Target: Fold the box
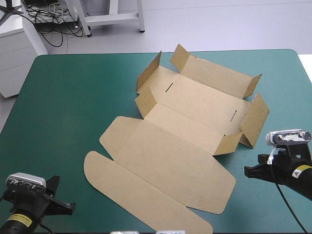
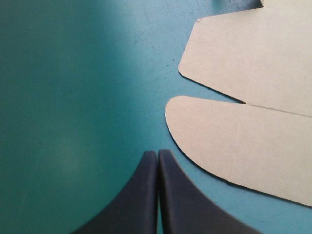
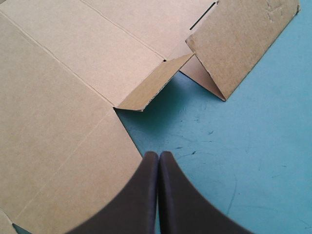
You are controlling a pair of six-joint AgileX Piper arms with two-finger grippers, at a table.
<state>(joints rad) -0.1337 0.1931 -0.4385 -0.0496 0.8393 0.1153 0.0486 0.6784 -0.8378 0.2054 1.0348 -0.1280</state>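
Plainly, both claws are clenched on nothing: left gripper (image 2: 158, 152) just beside the box (image 1: 185, 122), right gripper (image 3: 159, 153) at its other side. Best open each before sliding under a flap.

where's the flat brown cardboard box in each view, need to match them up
High view: the flat brown cardboard box lies mid-table on the teal-green cover, far walls raised.
Left wrist view: its rounded flap lies ahead of and beside the shut left gripper.
Right wrist view: it spreads ahead of the shut right gripper, one wall raised.
Shared landmark: its wide flat lid panel, in all three.
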